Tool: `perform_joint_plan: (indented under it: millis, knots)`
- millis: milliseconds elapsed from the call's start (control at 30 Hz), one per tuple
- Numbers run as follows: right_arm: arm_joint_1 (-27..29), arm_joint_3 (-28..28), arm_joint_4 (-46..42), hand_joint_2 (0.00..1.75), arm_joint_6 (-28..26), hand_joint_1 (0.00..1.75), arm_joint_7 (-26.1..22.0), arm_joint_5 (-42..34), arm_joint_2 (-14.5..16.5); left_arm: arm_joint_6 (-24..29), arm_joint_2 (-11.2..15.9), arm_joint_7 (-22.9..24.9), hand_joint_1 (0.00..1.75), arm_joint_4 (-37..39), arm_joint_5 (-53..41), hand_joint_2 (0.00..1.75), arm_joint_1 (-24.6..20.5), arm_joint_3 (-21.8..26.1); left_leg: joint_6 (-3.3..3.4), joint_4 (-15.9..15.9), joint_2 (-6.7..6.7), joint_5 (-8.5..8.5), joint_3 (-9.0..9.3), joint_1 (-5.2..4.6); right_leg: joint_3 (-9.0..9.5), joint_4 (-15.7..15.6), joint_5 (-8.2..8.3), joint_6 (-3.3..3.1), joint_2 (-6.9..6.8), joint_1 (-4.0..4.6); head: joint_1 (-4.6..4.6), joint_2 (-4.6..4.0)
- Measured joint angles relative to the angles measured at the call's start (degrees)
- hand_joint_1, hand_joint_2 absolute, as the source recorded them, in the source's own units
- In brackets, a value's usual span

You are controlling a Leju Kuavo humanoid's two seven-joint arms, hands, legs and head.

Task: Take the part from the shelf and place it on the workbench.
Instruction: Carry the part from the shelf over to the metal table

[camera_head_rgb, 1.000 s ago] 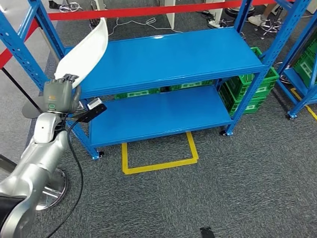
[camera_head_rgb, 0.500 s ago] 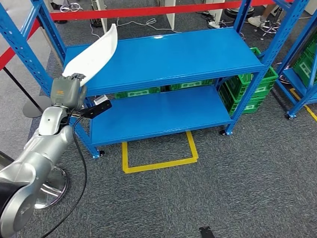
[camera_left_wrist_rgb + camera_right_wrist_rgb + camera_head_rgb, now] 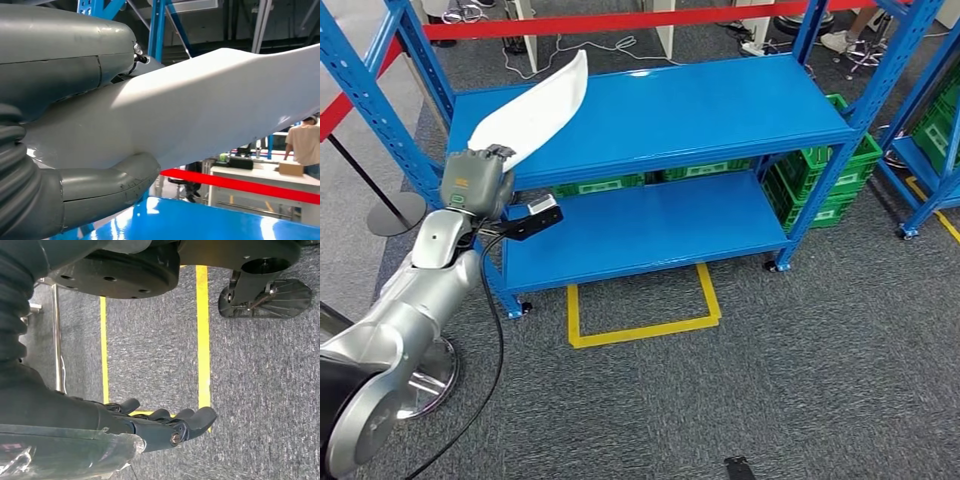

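My left hand (image 3: 477, 180) grips the lower end of a long white curved part (image 3: 535, 107). The part slants up and away over the left end of the blue shelf's top board (image 3: 667, 105). In the left wrist view the grey thumb and fingers (image 3: 109, 187) wrap the white part (image 3: 211, 110), with the blue board just beneath it. My right hand (image 3: 166, 427) hangs beside my body over grey carpet, its fingers fairly straight and holding nothing.
The blue rack has a lower board (image 3: 637, 230) and slotted uprights (image 3: 365, 100). Green crates (image 3: 833, 185) stand behind the rack at right. A red barrier tape (image 3: 622, 20) runs along the back. Yellow floor tape (image 3: 644, 325) marks a square before the rack. A round stand base (image 3: 426, 385) sits by my left arm.
My left hand has carried the white part to the right and a little forward, over the shelf's left end. The view has barely shifted.
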Motion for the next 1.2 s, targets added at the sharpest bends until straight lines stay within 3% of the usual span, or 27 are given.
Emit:
perform_joint_plan:
  millis: [67,167,200,233,267,333,367,433,500,533,600,667,733,767,800,867,933,1000,1033,1100,1133,1200]
  knots:
    - [0.0,0.0,0.0,1.75,0.0,0.00,-0.2,-0.3,0.0,0.1,-0.4,-0.2,1.75,-0.1,0.2,1.75,-0.4,-0.1,0.36,-1.4,0.35,0.67,0.59,0.37,-0.95,1.8,-1.47,0.40,-0.01,0.08,0.09,0.00]
    - [-0.1,-0.1,0.0,1.75,0.1,0.00,-0.6,-0.5,-0.1,0.1,-0.8,-0.3,1.75,-0.1,0.6,1.75,-0.7,-0.5,0.38,-1.9,1.18,1.00,0.75,0.70,-5.52,11.8,-6.67,1.23,-0.09,-0.38,0.16,0.00]
    - [-0.2,-0.2,0.0,1.75,0.2,0.00,-0.6,-0.5,-0.1,0.1,-0.9,-0.3,1.75,-0.1,0.7,1.75,-0.6,-0.8,0.25,-1.9,1.50,1.00,0.69,0.79,-6.63,14.5,-7.49,1.56,-0.14,-0.64,0.14,0.00]
    - [-0.2,-0.3,0.0,1.75,0.2,0.00,-0.6,-0.5,-0.2,0.0,-1.0,-0.4,1.75,-0.1,0.9,1.75,-0.6,-1.0,0.01,-1.7,1.79,0.97,0.61,0.96,-6.80,15.1,-7.25,1.94,-0.25,-0.92,0.15,0.00]
    - [-0.3,-0.4,0.0,1.75,0.2,0.00,-0.6,-0.4,-0.2,0.0,-1.1,-0.4,1.75,-0.1,1.0,1.75,-0.6,-1.2,-0.33,-1.5,2.08,0.91,0.51,1.21,-5.89,13.6,-6.03,2.36,-0.48,-1.22,0.15,0.00]
    - [-0.1,-0.5,0.0,1.75,0.2,0.00,-0.4,-0.4,-0.3,0.0,-1.1,-0.4,1.75,-0.2,1.3,1.75,-0.6,-1.4,-1.34,-0.5,2.71,0.52,0.14,1.71,-2.22,6.7,-2.82,3.35,-1.99,-1.71,0.23,0.00]
    - [0.0,-0.6,0.1,1.75,0.3,0.00,-0.4,-0.4,-0.3,0.1,-1.1,-0.4,1.75,-0.3,1.4,1.75,-0.6,-1.5,-1.88,0.3,3.03,0.25,-0.17,1.81,-0.80,3.9,-1.84,3.48,-2.65,-1.86,0.36,0.00]
    - [0.1,-0.6,0.1,1.75,0.3,0.00,-0.4,-0.3,-0.3,0.1,-0.9,-0.4,1.75,-0.5,1.7,1.75,-0.7,-1.6,-2.72,1.3,3.65,0.08,-0.69,1.68,-0.39,2.4,-1.63,2.54,-2.77,-1.83,0.32,0.00]
    - [0.1,-0.7,0.1,1.75,0.3,0.00,-0.4,-0.3,-0.3,0.2,-0.8,-0.5,1.75,-0.7,1.9,1.75,-0.7,-1.8,-3.16,1.5,4.41,0.20,-0.83,1.73,-1.11,3.0,-1.33,0.93,-1.37,-1.78,0.06,0.00]
    - [0.1,-0.7,0.1,1.75,0.3,0.00,-0.4,-0.3,-0.3,0.2,-0.8,-0.5,1.75,-0.7,1.9,1.75,-0.7,-1.9,-3.36,1.8,4.29,-0.28,-0.94,1.86,-1.32,3.1,-1.17,0.42,-0.79,-1.74,0.01,0.00]
    - [-0.1,-0.7,0.1,1.75,0.3,0.00,-0.5,-0.3,-0.3,0.2,-0.7,-0.6,1.75,-0.8,2.0,1.75,-0.7,-2.2,-3.63,5.4,2.87,-3.22,-2.35,2.06,-1.64,3.1,-0.76,-0.46,0.32,-1.78,-0.14,0.00]
    - [-0.2,-0.8,0.2,1.75,0.3,0.00,-0.5,-0.3,-0.3,0.2,-0.4,-0.7,1.75,-0.9,2.1,1.75,-0.5,-2.4,-3.62,13.0,1.06,-7.45,-5.47,2.06,-2.09,3.1,-0.43,-0.94,1.54,-1.72,-0.33,0.00]
    - [-0.2,-0.8,0.2,1.75,0.3,0.00,-0.6,-0.4,-0.3,0.2,-0.2,-0.7,1.75,-0.9,2.2,1.75,-0.2,-2.5,-3.30,18.0,0.35,-9.11,-7.48,1.89,-2.51,3.1,-0.16,-1.07,2.98,-1.60,-0.41,0.00]
    - [-0.3,-0.8,0.2,1.75,0.3,0.00,-0.6,-0.4,-0.3,0.2,-0.2,-0.7,1.75,-0.9,2.2,1.75,-0.1,-2.6,-3.00,17.6,0.10,-8.45,-7.08,1.78,-2.65,3.1,-0.03,-1.03,3.73,-1.55,-0.43,0.00]
    - [-0.3,-0.8,0.2,1.75,0.3,0.00,-0.5,-0.4,-0.3,0.2,-0.2,-0.7,1.75,-0.9,2.2,1.75,-0.1,-2.6,-2.61,15.2,-0.35,-7.00,-5.64,1.68,-2.73,3.1,0.08,-0.91,4.46,-1.53,-0.43,0.00]
    - [-0.3,-0.8,0.2,1.75,0.3,0.00,-0.4,-0.3,-0.3,0.2,-0.2,-0.7,1.75,-1.0,2.2,1.75,-0.1,-2.7,-1.76,8.2,-2.94,-4.19,-1.54,1.70,-2.91,3.1,0.26,-0.54,5.79,-1.50,-0.38,0.00]
    - [-0.2,-0.8,0.1,1.75,0.3,0.00,-0.3,-0.3,-0.3,0.2,-0.2,-0.8,1.75,-1.1,2.2,1.75,-0.2,-2.8,-1.58,3.8,-5.03,-3.61,0.87,1.75,-3.44,3.1,0.55,0.12,7.03,-1.69,-0.39,0.00]
    - [0.2,-0.8,0.1,1.75,0.2,0.00,-0.2,-0.3,-0.4,0.2,-0.3,-0.8,1.75,-1.1,2.2,1.75,-0.1,-2.8,-1.73,2.9,-4.35,-3.86,1.17,1.68,-3.96,2.6,1.04,1.00,8.25,-2.03,-0.48,0.00]
    - [0.3,-0.8,0.1,1.75,0.1,0.00,-0.2,-0.3,-0.4,0.2,-0.4,-0.8,1.75,-1.1,2.2,1.75,-0.1,-2.8,-1.58,2.6,-3.59,-3.69,1.21,1.69,-4.23,2.5,1.06,1.35,7.70,-2.01,-0.43,0.00]
    - [0.4,-0.9,0.1,1.75,0.0,0.00,-0.2,-0.3,-0.5,0.2,-0.5,-0.8,1.75,-1.1,2.2,1.75,-0.1,-2.8,-1.03,2.1,-2.02,-3.38,1.32,1.76,-5.61,4.9,-0.61,1.79,4.37,-1.63,-0.09,0.00]
    - [0.3,-0.9,0.1,1.75,-0.1,0.00,-0.1,-0.3,-0.6,0.2,-0.5,-0.8,1.75,-1.1,2.2,1.75,0.0,-2.8,-0.80,2.1,-1.21,-3.34,1.33,1.63,-6.98,8.0,-2.39,1.89,2.23,-1.46,0.07,0.00]
    - [0.0,-0.9,0.0,1.75,-0.1,0.00,-0.1,-0.3,-0.8,0.2,-0.4,-0.8,1.75,-1.1,2.1,1.75,0.4,-2.8,-0.56,2.1,0.42,-3.38,1.32,1.29,-9.97,15.1,-5.72,2.06,0.43,-1.34,0.18,0.00]
